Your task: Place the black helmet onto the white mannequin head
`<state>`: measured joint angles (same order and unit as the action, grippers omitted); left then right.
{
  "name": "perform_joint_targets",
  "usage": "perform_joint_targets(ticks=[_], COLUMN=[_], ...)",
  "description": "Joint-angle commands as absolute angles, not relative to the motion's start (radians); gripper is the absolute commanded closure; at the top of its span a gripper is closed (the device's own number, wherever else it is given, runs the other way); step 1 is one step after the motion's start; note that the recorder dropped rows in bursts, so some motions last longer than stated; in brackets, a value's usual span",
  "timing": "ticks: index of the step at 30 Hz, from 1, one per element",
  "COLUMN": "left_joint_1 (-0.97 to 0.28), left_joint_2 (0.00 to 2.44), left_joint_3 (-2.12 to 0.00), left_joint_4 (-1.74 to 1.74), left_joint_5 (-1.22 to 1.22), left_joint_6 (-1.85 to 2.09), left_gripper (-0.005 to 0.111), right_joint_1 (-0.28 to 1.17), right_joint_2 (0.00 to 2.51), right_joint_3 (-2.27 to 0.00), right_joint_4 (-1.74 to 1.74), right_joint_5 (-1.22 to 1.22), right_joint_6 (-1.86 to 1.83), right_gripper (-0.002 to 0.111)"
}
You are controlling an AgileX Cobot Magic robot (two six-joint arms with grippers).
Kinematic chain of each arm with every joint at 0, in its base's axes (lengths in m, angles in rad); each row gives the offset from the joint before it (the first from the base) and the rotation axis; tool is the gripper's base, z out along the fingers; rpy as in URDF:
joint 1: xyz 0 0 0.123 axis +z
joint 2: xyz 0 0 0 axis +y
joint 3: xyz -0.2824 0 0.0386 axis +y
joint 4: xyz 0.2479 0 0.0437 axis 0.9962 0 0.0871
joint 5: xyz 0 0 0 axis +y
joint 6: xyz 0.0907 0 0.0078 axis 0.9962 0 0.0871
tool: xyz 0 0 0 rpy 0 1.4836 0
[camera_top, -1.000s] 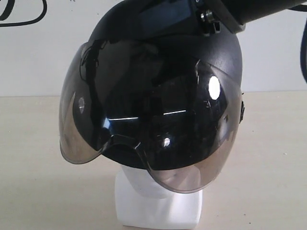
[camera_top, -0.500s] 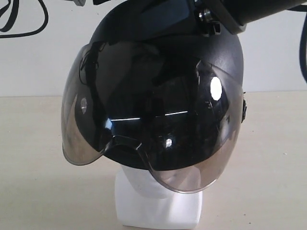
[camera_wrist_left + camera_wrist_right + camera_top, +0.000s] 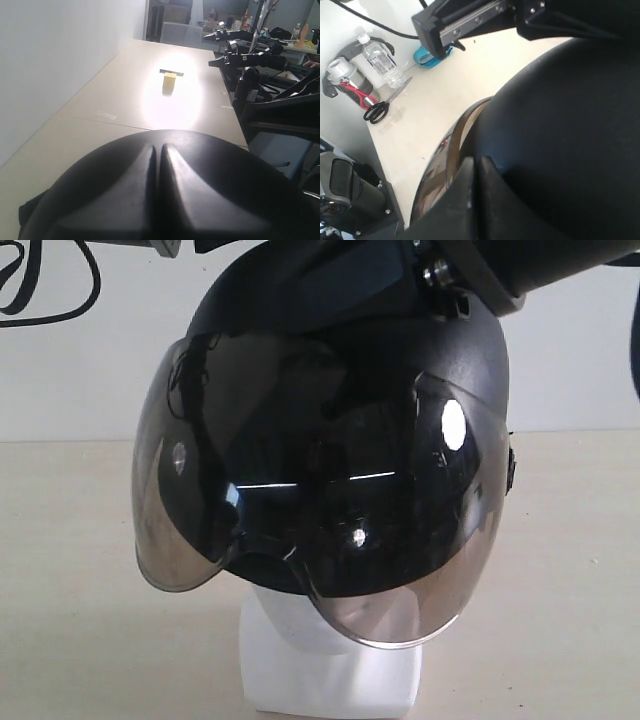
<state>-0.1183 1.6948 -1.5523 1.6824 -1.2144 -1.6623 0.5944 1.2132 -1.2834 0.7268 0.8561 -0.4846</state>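
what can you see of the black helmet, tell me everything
The black helmet is a matte, rounded shell with a glossy smoky-brown visor curving down across its front. It sits over the white mannequin head, hiding all but its lower part and base. The shut left pincer and right pincer rest against its shell.

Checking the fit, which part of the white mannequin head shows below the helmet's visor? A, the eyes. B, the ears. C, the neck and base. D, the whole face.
C: under the visor only the white mannequin head neck and squarish base show; the black helmet covers the rest.
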Motion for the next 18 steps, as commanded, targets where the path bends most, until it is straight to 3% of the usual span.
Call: perform_joint_targets(ticks=[1,11,18], left_joint_1=[-0.125,-0.125,-0.125], left_joint_2=[1.699,1.699,1.699], left_joint_3=[-1.535,-1.535,-1.535], left_joint_4=[1.744,1.744,1.744], left_joint_5=[-1.221,-1.221,-1.221], left_joint_6=[-1.657,-1.661,-1.661], left_gripper=[0.102,0.102,0.102], right_joint_1=[0.590,0.594,0.744], right_joint_2=[1.219,1.260,1.268], right_joint_3=[-1.268,-1.268,-1.268], right_joint_4=[0.662,0.643,0.508], right_joint_5=[0.950,1.070,1.044], right_joint_6=[-0.481,-0.451,-0.371], right_gripper=[0.109,0.109,0.109])
